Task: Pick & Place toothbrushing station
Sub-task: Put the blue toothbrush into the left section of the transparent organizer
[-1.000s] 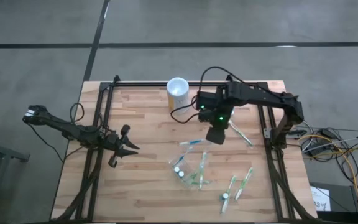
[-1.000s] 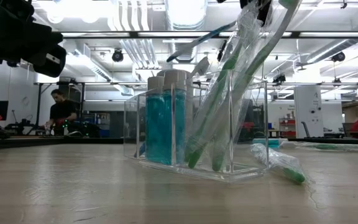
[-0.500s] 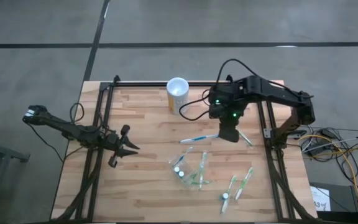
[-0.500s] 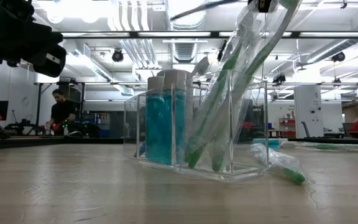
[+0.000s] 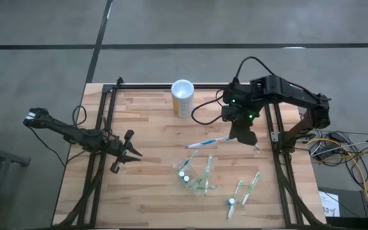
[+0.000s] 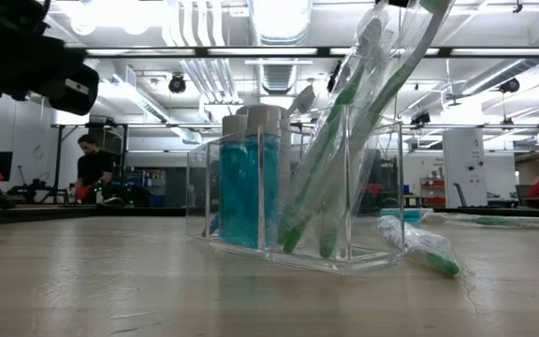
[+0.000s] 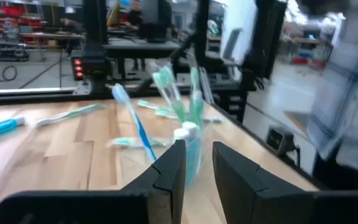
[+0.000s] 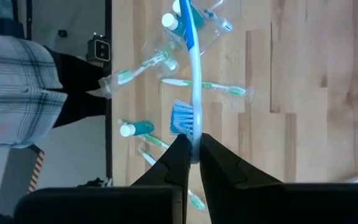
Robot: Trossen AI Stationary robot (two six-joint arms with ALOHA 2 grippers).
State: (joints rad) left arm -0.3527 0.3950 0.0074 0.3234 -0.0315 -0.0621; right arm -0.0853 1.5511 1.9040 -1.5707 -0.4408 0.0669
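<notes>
The toothbrushing station (image 5: pixel 193 176) is a clear holder standing on its base at the table's middle. In the low view the station (image 6: pixel 288 187) holds teal tubes and wrapped green toothbrushes. My right gripper (image 5: pixel 241 134) hangs above the table, right of and beyond the station, shut on a blue-and-white toothbrush (image 5: pixel 206 142). My left gripper (image 5: pixel 131 153) waits at the table's left, level, with a narrow gap showing between its fingers (image 7: pixel 194 165). My right gripper pinches the toothbrush's head end (image 8: pixel 194 140), just behind the blue bristles (image 8: pixel 180 118), between its two fingers. The fingers slant down from the table's right side and cross the brush. Its handle (image 8: pixel 190 37) sticks out ahead toward the table's left, lifted clear.
A yellow cup (image 5: pixel 183 97) stands at the far edge. Wrapped toothbrushes (image 5: pixel 253 184) and a tube (image 5: pixel 231 201) lie near the front right, and another brush (image 5: pixel 252 142) under my right gripper. A person in a plaid shirt (image 8: pixel 17 93) stands by the table.
My right gripper has gone up and toward the table's right edge, rolling as it went, and stays shut on the blue toothbrush. The brush has risen with it, out of the top of the low view. The station has stayed in place.
</notes>
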